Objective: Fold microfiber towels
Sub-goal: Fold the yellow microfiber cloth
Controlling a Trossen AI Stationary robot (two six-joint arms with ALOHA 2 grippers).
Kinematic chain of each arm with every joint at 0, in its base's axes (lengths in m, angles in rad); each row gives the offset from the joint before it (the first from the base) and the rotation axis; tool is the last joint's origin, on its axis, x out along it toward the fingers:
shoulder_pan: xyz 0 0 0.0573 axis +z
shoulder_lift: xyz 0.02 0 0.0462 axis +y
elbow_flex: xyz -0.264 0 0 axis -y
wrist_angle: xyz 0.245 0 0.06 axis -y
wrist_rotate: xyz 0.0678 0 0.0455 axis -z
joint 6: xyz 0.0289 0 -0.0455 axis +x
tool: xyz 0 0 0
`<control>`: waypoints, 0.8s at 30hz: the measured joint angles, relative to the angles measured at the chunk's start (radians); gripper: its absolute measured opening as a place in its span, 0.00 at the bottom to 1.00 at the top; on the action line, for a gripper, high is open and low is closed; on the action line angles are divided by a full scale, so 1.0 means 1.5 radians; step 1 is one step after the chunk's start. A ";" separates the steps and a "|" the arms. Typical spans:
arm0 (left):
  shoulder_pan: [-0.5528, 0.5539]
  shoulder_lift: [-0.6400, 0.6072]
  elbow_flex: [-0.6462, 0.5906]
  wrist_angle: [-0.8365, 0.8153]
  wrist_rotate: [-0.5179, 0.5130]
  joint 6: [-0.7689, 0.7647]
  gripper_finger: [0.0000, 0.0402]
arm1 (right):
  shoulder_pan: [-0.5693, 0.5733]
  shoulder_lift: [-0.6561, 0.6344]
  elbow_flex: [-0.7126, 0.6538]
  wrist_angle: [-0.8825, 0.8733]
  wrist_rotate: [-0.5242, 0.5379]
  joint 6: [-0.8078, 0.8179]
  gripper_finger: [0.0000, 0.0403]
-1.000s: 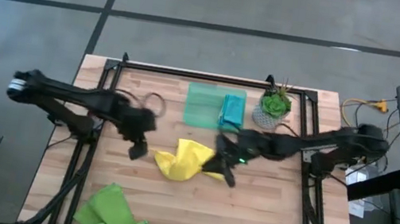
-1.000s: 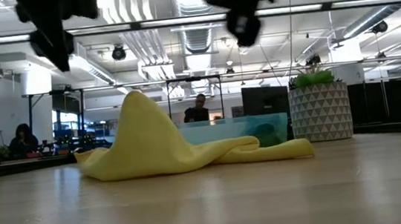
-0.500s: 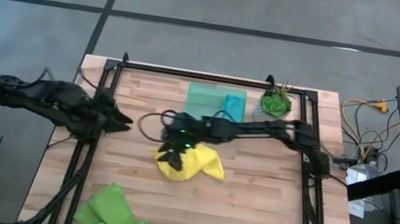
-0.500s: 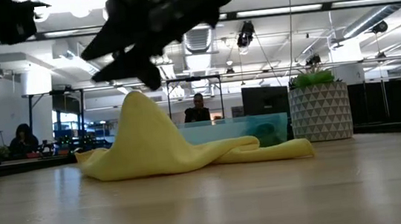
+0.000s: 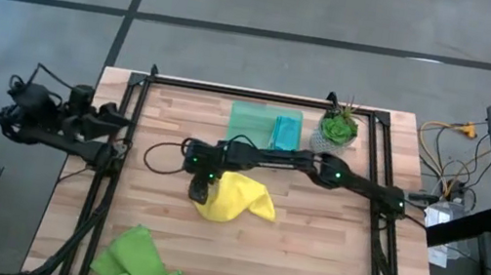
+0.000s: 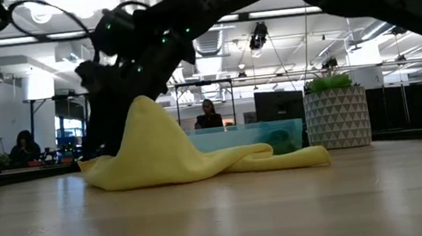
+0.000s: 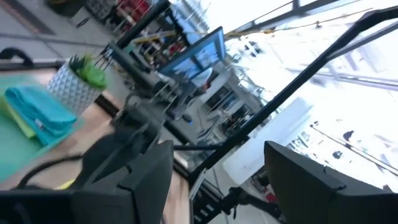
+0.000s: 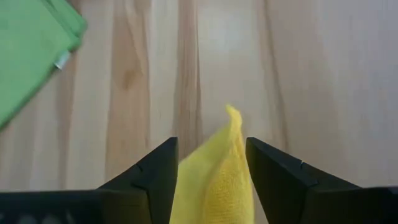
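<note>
- Microfiber towels lie in three places on the worktop [image 5: 323, 268]: a yellow towel [image 5: 234, 198] crumpled near the middle, two lime green towels [image 5: 139, 263] heaped at the near left corner, and a teal-blue towel [image 5: 285, 133] over a yellow-green one in the translucent green tray [image 5: 249, 128] at the far edge.
- The teal-blue towel and the yellow-green one under it look already folded and put away in the tray, so those two seem done.
- The yellow towel is not folded: in the low view it rises in a peak [image 6: 144, 109] with loose wrinkles spreading toward the potted plant [image 6: 336, 113].
- The lime green towels sit in a loose, untidy pile, apparently untouched; they are left to do.
- The right gripper [image 5: 201, 190] reaches across the worktop to the yellow towel's left edge. In the right wrist view a corner of the yellow cloth [image 8: 217, 174] stands between its parted fingers [image 8: 152, 174], which have not closed on it.
- The left gripper [image 7: 214, 180] is drawn back off the worktop's left side, pointed away into the room, with its fingers spread wide and nothing between them.
- As a judgement, roughly two towels of five are finished; the work at hand is taking hold of the yellow towel's corner so it can be spread flat and folded, and then both green ones wait their turn.
</note>
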 joint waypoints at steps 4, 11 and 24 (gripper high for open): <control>0.000 -0.031 0.000 0.001 -0.001 0.012 0.58 | -0.001 0.027 0.022 -0.041 0.010 0.001 0.44; 0.000 -0.038 -0.001 -0.001 0.000 0.027 0.58 | -0.001 0.010 0.022 -0.061 0.011 -0.049 0.07; 0.000 -0.015 -0.023 -0.035 0.001 0.031 0.58 | 0.008 -0.186 0.023 -0.139 0.034 -0.102 0.02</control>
